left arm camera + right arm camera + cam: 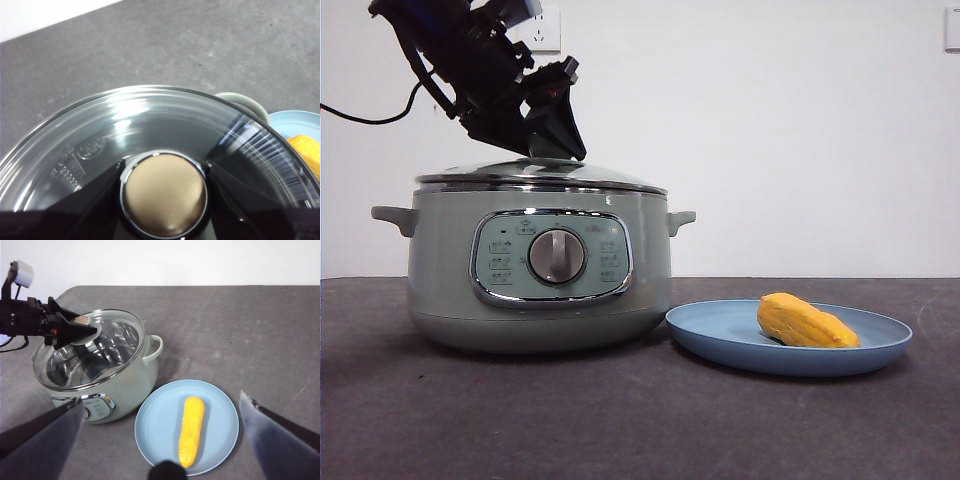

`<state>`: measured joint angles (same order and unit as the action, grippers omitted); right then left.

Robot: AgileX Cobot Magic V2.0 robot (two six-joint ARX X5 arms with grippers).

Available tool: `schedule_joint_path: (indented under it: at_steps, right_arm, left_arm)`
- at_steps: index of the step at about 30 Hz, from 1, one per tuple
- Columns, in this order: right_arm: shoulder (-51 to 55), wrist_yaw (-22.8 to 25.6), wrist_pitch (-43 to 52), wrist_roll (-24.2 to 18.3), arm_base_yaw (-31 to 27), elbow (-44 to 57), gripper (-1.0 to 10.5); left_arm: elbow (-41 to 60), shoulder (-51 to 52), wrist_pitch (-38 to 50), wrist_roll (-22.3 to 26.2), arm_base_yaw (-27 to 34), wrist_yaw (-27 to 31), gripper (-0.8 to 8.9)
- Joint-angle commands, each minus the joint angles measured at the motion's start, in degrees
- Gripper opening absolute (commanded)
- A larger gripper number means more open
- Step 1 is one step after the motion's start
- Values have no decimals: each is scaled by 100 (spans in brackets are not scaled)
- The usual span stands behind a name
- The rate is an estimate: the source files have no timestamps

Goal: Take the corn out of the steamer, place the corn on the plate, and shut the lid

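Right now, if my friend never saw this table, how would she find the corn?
Find the big green steamer with the glass lid. Beside it sits a flat blue plate. The corn lies on that plate, alone: a short, bumpy, yellow-orange cob, the only bright yellow thing here.

A dark grey, faintly speckled table point(260, 335) carries everything. The sage-green steamer point(540, 275) stands directly on it. Just beside the steamer, the light-blue plate point(720, 335) rests flat on the same surface
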<state>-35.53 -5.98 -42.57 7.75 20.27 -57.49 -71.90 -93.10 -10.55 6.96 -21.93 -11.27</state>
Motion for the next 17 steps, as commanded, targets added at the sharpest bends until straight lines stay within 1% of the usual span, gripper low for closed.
schedule_joint_path:
  at_steps: [1, 17]
  right_arm:
    - [17, 7, 26, 37, 13, 33, 537]
    - [17, -9, 24, 37, 13, 33, 537]
  left_arm:
    - [-96, 28, 238, 83, -20, 72, -9]
    - [-96, -85, -168, 79, -20, 63, -9]
